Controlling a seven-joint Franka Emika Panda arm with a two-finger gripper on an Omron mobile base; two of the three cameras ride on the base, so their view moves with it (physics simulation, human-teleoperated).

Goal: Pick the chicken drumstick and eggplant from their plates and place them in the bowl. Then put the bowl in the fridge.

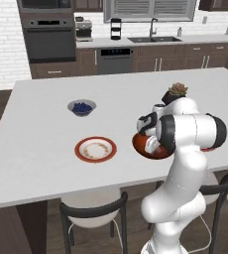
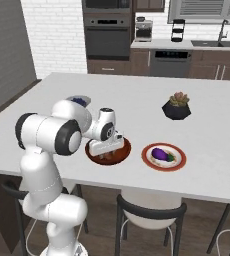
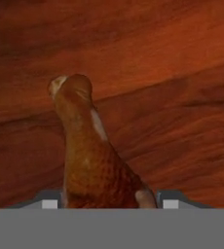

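White tabletop of kitchen island, dark cabinets and wall oven behind. Reddish-brown bowl at near edge, end effector lowered into it. Chicken drumstick standing between partly spread fingers over bowl floor; firm grip or loose contact: cannot tell. Eggplant on red-rimmed plate just right of bowl. Second plate left of bowl, empty. Grey berry bowl farther back. Potted succulent behind eggplant plate.
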